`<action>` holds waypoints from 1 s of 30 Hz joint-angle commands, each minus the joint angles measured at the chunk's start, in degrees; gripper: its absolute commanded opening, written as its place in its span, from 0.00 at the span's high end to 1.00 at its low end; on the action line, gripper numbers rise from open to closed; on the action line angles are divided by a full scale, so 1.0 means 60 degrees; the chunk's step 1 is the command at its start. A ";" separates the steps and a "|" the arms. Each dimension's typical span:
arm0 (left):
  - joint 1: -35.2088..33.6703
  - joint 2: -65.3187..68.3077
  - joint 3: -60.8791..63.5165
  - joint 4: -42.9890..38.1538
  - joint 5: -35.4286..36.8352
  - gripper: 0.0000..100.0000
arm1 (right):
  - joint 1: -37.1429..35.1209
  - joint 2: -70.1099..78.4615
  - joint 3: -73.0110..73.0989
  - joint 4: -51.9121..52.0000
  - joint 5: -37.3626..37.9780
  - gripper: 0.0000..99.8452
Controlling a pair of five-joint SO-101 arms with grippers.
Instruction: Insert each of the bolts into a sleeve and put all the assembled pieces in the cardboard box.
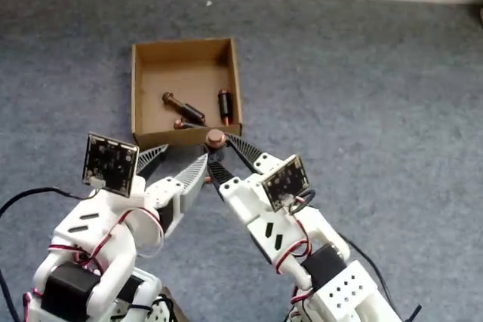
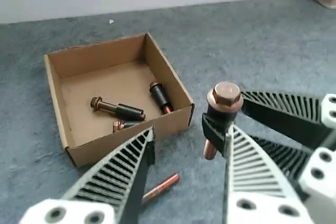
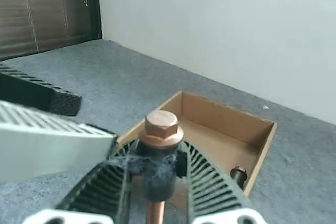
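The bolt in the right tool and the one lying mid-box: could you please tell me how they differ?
Pose: the held bolt stands upright, head up; the boxed bolt lies flat. State: the held bolt is clamped in the right tool, outside the cardboard box; the boxed bolt rests free on its floor. Both show a copper head and a black sleeve.

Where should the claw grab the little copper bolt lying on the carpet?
Across the middle of the copper bolt, on its bare shaft, coming straight down from above. It lies flat on the carpet and is thin and round, so the open left claw, hanging well above it, should close on its two long sides. One end is hidden behind that claw.
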 commanded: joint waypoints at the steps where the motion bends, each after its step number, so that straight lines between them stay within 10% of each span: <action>1: -0.0183 -0.0022 -0.0081 0.0322 0.0088 0.78 | 0.0300 0.0652 -0.0989 0.0432 -0.0015 1.00; 13: -0.5473 -0.0022 0.1238 -0.0015 0.0088 0.78 | 0.0637 0.6205 -0.4491 -0.1062 0.0029 1.00; 30: -0.7700 -0.0022 0.4901 -0.3985 0.1304 0.78 | 0.1150 1.3897 -0.9429 -0.3612 0.0000 0.86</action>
